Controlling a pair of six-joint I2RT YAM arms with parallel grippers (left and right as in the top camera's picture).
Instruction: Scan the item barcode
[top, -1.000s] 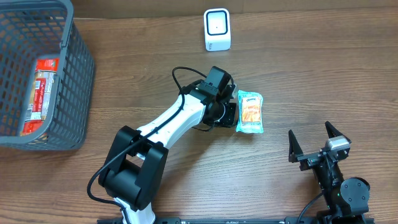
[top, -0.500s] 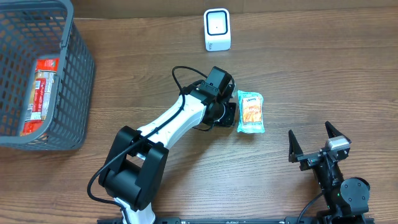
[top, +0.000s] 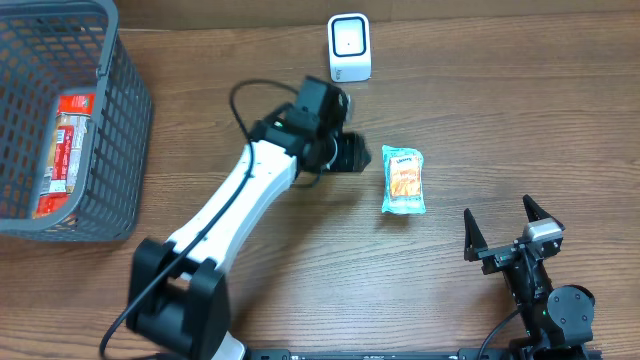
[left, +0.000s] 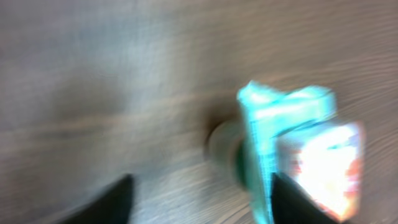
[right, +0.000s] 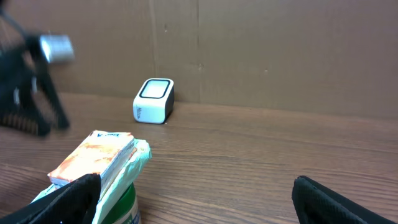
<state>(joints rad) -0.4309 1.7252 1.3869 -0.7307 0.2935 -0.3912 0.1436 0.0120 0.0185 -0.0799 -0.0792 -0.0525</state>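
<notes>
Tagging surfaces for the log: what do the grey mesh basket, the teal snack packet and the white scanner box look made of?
Grey mesh basket: likely moulded plastic, matte, uniform open grid. Teal snack packet: probably thin glossy film, crimped wrinkled ends. White scanner box: seemingly smooth hard plastic, rounded corners.

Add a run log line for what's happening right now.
left gripper: open, empty | snack packet: lying on green can, clear of both grippers, apart from scanner | right gripper: open, empty
</notes>
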